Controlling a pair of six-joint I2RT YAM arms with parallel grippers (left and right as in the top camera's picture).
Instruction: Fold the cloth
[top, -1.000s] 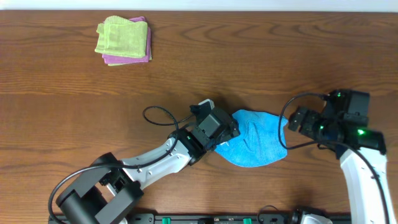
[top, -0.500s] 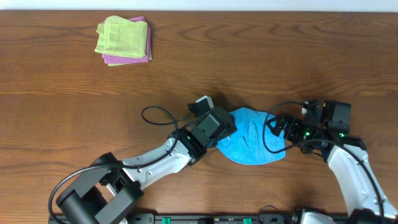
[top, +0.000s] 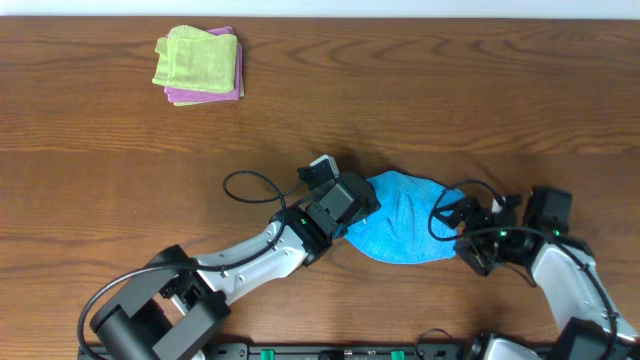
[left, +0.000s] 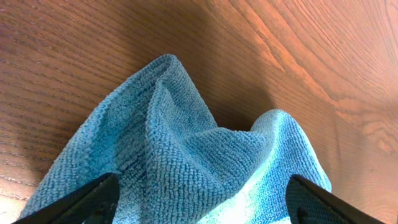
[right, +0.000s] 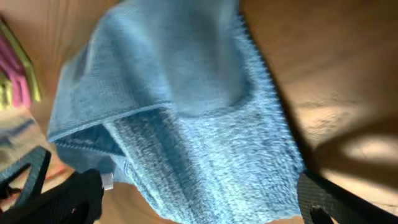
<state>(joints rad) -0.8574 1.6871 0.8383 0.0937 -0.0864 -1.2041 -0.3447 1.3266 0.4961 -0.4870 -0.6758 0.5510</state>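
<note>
Cloth (top: 408, 232): sky-blue, crumpled into a rounded heap rather than spread flat. It lies on the wooden table (top: 420, 110), right of centre and toward the near edge, between the two grippers.

Left gripper (top: 364, 214): sits at the cloth's left margin, and in the overhead view its head overlaps the cloth edge. In the left wrist view both fingers (left: 93, 198) stand wide apart at the bottom corners. The cloth (left: 186, 162) fills the span between and beyond them. A raised ridge of terry runs away from the gripper, with a second hump to its right. Neither fingertip pinches fabric, so the jaws are apart and clamp nothing.

Right gripper (top: 466, 240): at the cloth's right margin, low over the table and pointing left into the heap. In the right wrist view its fingers (right: 68, 199) are spread to the two bottom corners, with the cloth (right: 205, 143) lying between and ahead of them. One layer is folded over, showing a hemmed edge on the left of that view. The jaws are apart here too, with nothing gripped. I cannot tell whether the fingertips touch the fabric.

Far left of the table: a light green folded cloth (top: 195, 58) stacked on a pink folded cloth (top: 210, 96), well apart from both arms.
</note>
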